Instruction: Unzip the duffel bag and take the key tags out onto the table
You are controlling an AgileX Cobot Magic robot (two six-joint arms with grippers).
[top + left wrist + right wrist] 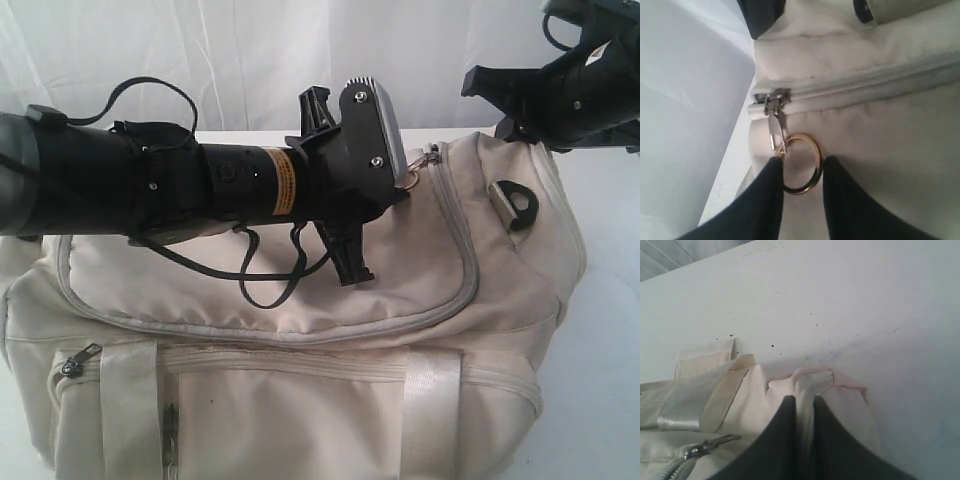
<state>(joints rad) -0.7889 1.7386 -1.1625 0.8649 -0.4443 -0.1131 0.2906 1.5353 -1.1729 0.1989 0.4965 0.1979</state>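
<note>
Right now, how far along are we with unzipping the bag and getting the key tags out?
Done: nothing yet; the zipper looks closed. In hand: right pincer pinches the duffel bag by its end fabric, left pincer straddles the gold ring, grip unconfirmed. Left: pull it open, find the key tags (not visible), place them on the table.
</note>
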